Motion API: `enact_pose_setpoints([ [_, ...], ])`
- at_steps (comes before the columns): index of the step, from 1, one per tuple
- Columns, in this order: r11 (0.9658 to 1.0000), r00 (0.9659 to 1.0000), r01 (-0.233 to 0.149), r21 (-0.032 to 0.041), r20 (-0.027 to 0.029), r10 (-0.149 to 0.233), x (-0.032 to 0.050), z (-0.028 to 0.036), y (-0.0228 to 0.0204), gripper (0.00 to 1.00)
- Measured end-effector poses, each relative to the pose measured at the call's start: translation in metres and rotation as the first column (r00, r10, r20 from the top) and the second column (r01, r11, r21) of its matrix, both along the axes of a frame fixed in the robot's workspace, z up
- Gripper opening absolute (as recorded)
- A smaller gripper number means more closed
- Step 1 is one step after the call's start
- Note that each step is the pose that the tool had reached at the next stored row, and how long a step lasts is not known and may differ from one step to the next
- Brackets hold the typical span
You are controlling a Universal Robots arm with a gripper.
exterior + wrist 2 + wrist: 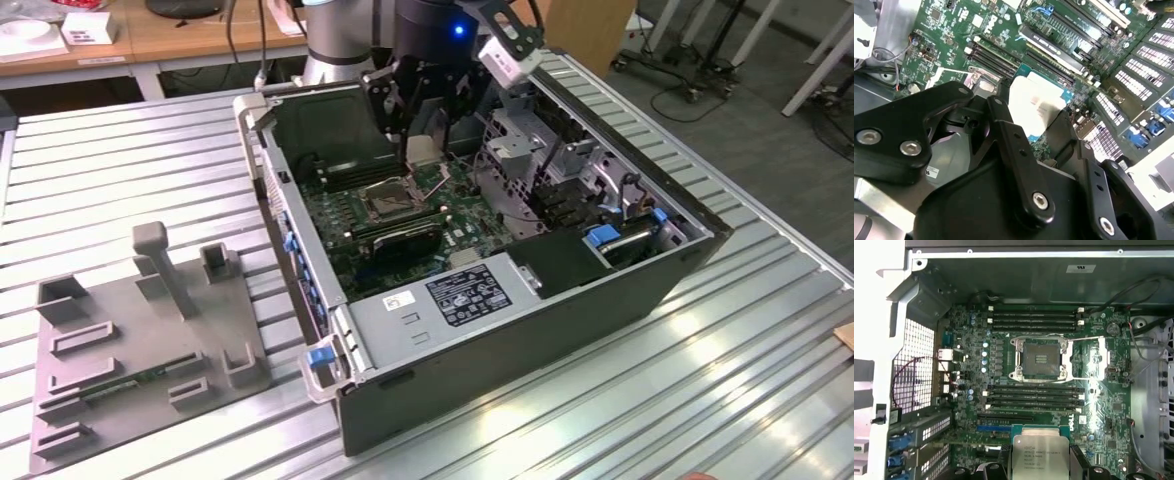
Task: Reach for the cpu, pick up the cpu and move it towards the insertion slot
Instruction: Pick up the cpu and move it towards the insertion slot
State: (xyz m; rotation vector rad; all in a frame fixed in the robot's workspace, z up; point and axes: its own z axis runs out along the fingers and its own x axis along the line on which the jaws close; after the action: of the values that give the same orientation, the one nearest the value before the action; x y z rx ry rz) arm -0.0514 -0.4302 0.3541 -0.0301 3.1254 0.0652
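**CPU in grip, held above motherboard, short of socket**

The gripper [1039, 465] pinches the cpu [1040, 456] by two opposite edges; black fingers [1078, 465] press against its sides in the first wrist view. In the second wrist view the chip's pale face [1036, 102] sits between the black finger links. The chip is lifted clear of the board, face roughly level.

The insertion slot [1041, 359] lies open on the green motherboard [1114, 405], bracket swung aside, dark centre exposed. Between chip and socket runs a bank of long black memory slots [1034, 396]. In the exterior view the arm hangs inside the open computer case [534, 330], with the socket [387, 202] just beside and below the fingers. Case rests on the ribbed tabletop [120, 170].
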Motion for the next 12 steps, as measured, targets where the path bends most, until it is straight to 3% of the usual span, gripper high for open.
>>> enact_pose_setpoints([
  [12, 1.0, 1.0, 0.0, 0.0, 0.0, 0.0, 0.0008, -0.0037, 0.0158, 0.54],
])
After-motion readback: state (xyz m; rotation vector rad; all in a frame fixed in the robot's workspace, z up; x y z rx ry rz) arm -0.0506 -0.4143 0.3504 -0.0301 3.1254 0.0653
